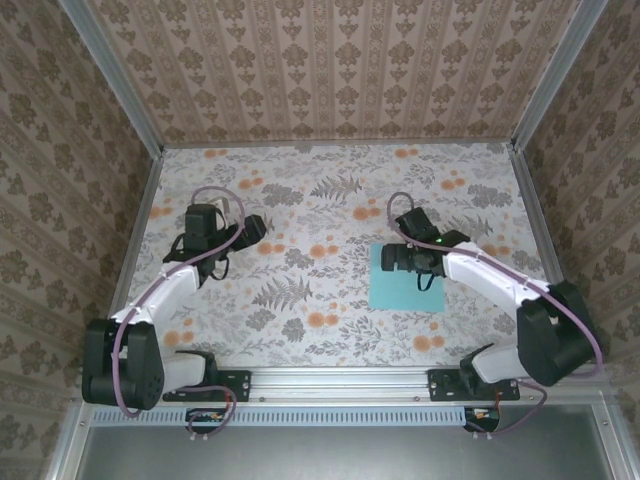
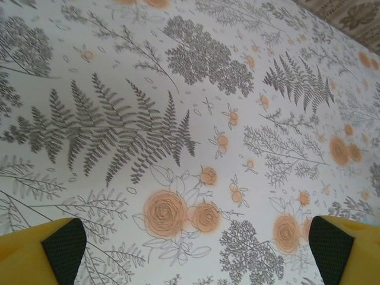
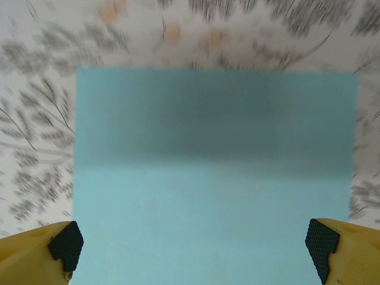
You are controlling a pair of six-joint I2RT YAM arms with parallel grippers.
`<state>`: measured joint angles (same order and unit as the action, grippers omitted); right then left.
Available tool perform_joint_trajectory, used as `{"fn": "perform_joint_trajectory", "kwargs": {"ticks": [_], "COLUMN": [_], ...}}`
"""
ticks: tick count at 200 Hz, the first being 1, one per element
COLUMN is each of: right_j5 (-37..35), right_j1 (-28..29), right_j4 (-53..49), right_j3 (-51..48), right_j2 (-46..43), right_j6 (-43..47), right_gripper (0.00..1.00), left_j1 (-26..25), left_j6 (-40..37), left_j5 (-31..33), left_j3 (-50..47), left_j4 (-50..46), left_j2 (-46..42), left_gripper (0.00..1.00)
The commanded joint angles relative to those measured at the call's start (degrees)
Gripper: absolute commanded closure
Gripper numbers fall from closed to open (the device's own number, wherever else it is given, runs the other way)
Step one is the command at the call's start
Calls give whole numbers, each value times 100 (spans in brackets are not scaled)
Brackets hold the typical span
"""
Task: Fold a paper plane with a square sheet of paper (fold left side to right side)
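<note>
Lying flat and unfolded on the right half of the floral-printed tabletop (image 1: pixel 300 200), the thin light-turquoise square sheet of paper (image 1: pixel 405 285) is sitting directly beneath the right gripper (image 1: pixel 392 258), whose yellow, black-padded fingers (image 3: pixel 65 244) are standing wide apart over the sheet's two sides, clamping nothing. The left gripper (image 1: pixel 250 228) is hanging over bare tabletop well apart from the paper, its fingers (image 2: pixel 59 249) likewise spread and empty. Trouble, as I judge it, is waiting in the pickup: paper this thin is offering no raised edge, so pads pressing down may be sliding or crumpling it, and an uneven lift risks leaving a skewed centre crease.
</note>
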<state>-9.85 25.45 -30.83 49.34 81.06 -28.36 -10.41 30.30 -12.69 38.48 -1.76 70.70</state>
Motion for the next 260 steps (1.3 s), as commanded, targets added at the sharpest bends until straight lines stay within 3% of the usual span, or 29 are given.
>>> {"fn": "perform_joint_trajectory", "kwargs": {"ticks": [1, 79, 176, 205, 260], "right_j5": [68, 413, 1081, 1169, 841], "right_j1": [179, 553, 1087, 1146, 953], "right_j4": [-453, -294, 219, 257, 38], "right_j3": [127, 566, 1740, 1996, 1933], "right_j2": [473, 1714, 2800, 2843, 1980], "right_j6": [-144, -291, -862, -952, -696], "right_gripper": [1, 9, 9, 8, 4], "left_j1": [-21, -46, -70, -134, -811], "left_j6": [196, 86, 218, 468, 823], "left_j5": [-147, -34, -208, -791, -2621], "left_j3": [63, 247, 410, 544, 1271], "left_j4": [-27, -250, -360, -387, -457], "left_j2": [23, -45, 96, 320, 1359], "left_gripper": [0, 0, 0, 0, 18]}}
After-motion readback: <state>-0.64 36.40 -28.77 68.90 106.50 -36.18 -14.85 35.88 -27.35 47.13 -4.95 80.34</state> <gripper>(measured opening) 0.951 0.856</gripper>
